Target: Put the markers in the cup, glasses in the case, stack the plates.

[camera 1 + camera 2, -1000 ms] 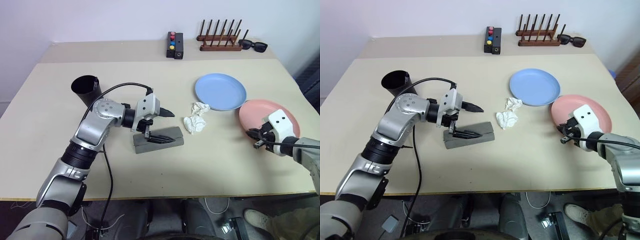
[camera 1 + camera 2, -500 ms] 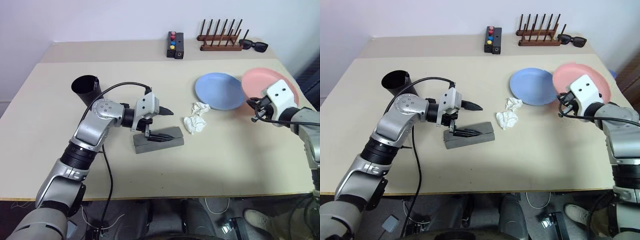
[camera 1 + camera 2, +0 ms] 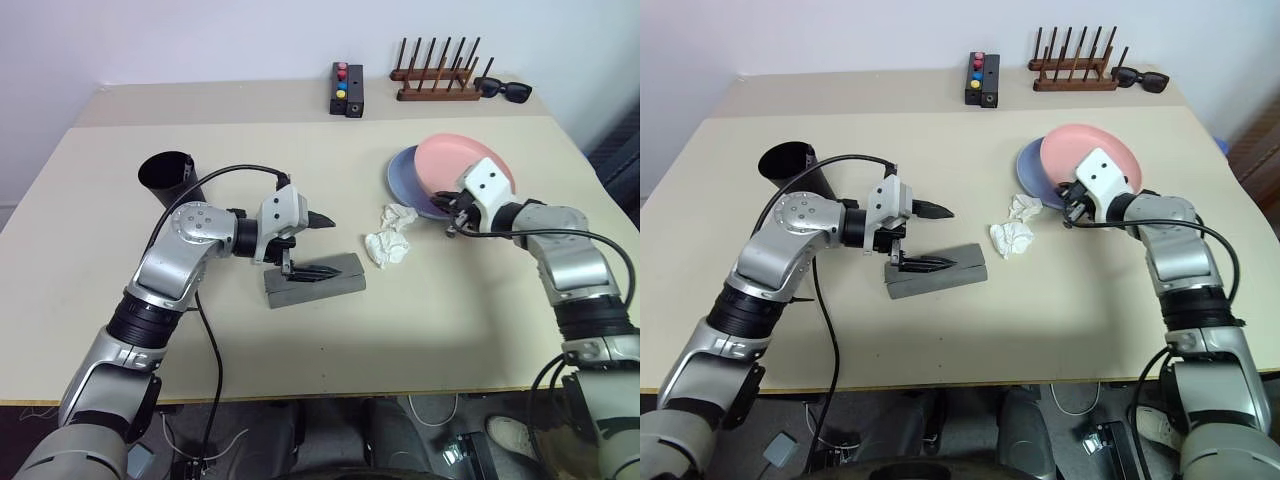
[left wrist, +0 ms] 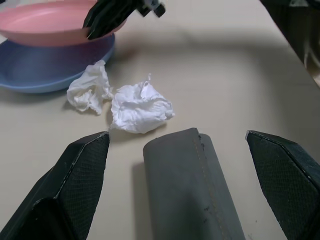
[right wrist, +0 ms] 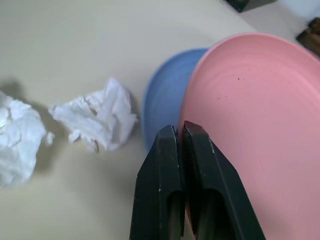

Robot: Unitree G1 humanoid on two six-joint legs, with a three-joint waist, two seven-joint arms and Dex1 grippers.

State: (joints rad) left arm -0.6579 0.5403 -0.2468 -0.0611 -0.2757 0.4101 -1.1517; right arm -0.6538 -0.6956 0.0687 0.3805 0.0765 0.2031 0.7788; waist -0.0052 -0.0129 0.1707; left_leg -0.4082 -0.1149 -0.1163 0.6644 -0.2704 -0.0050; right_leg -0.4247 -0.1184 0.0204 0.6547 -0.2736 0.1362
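R gripper (image 3: pixel 453 226), fingers pressed together pinching pink plate (image 3: pixel 462 160) by near rim, holds it over blue plate (image 3: pixel 408 178) but offset toward rack side; L gripper (image 3: pixel 308 243) spread over case (image 3: pixel 314 283).

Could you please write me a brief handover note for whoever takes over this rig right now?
Right gripper: shut on the pink plate, holding it over the blue plate, offset, not yet released.
Left gripper: open, holding nothing, above the grey case.
The case lies mid-table and looks shut. Black cup stands at the left; whether it holds markers cannot be told.
Done: plates nearly stacked.
Left: set the pink plate down and let go; check the markers and glasses.
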